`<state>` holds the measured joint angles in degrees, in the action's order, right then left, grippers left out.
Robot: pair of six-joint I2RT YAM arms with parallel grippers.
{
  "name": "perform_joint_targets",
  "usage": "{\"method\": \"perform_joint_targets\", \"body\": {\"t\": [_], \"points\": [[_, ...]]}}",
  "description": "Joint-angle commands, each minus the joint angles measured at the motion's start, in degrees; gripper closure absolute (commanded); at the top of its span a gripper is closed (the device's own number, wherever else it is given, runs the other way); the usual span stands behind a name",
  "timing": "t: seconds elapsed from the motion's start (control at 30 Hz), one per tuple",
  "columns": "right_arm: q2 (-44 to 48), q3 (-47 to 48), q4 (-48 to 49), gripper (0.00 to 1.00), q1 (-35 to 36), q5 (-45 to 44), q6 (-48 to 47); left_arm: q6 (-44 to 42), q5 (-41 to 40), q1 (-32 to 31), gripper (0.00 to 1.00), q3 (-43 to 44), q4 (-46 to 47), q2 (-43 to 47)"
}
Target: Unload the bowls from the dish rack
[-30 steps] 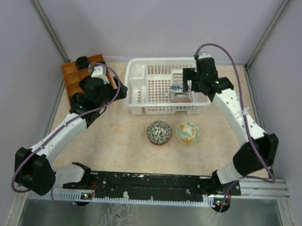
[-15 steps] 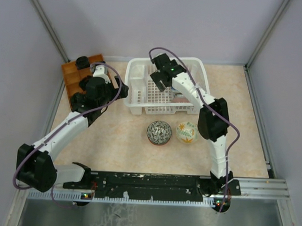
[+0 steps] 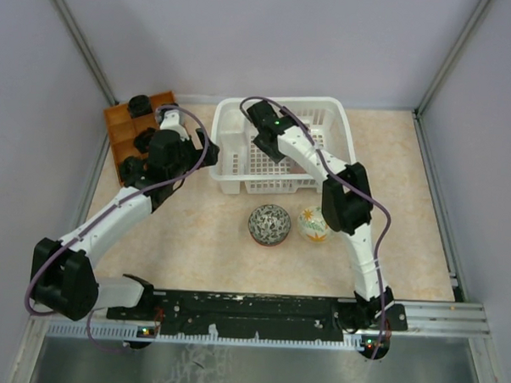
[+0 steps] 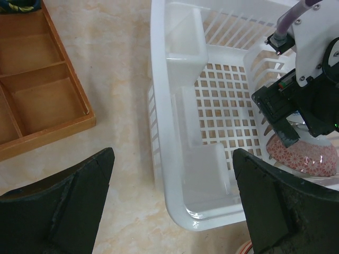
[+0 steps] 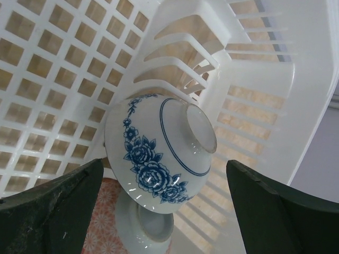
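**A:** How do we read the right arm (image 3: 365, 256)?

**B:** We see it rise from its base at the near edge and fold sharply at the elbow beside the pale green bowl (image 3: 312, 224). Its forearm runs back and to the left over the dish rack (image 3: 228, 152). The wrist hangs above the rack's grid floor, looking down.

**A:** And the right gripper (image 5: 161, 174)?

**B:** Spread wide, we'd say. Each of its fingers (image 5: 47, 211) sits at an edge of the wrist view, and nothing is clamped. Below the gap lies the blue-flowered bowl (image 5: 153, 159), tipped on its side by the slotted wall with its foot ring showing. It leans on the red-patterned bowl (image 5: 103, 225) beneath it. Whether the fingers touch it, we cannot tell.

**A:** The left arm (image 3: 114, 215)?

**B:** We see it stretched diagonally from its base toward the back. Its wrist is between the orange-brown tray (image 4: 37, 100) and the rack's left end. The left gripper (image 4: 174, 159) is also wide apart and holds nothing. The rack's near-left corner shows between its fingers, with bare table (image 4: 122, 79) beside it.

**A:** Which bowls are out?

**B:** Two stand on the table in front of the rack. We see the dark patterned bowl (image 3: 269, 224) and the pale green one just beside it, partly hidden by the right elbow.
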<state>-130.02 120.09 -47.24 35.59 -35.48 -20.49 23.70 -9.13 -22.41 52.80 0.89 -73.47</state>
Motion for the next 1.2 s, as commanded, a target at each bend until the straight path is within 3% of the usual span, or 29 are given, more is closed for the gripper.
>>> {"method": "perform_joint_targets", "body": {"t": [0.0, 0.63, 1.17], "points": [[-0.8, 1.1, -0.4, 0.01, 0.4, -3.2, -4.0, -0.5, 0.3, -0.2, 0.01, 0.2, 1.7, -0.3], [-5.3, -2.7, 5.8, 0.07, 0.3, -12.2, -6.8, -1.0, 0.0, -0.2, 0.01, 0.9, 1.6, -0.8], [3.0, -8.4, 18.7, 0.11, 0.3, -18.4, -9.0, -0.5, 0.3, -0.2, 0.01, 0.8, 2.0, -2.9]]}}
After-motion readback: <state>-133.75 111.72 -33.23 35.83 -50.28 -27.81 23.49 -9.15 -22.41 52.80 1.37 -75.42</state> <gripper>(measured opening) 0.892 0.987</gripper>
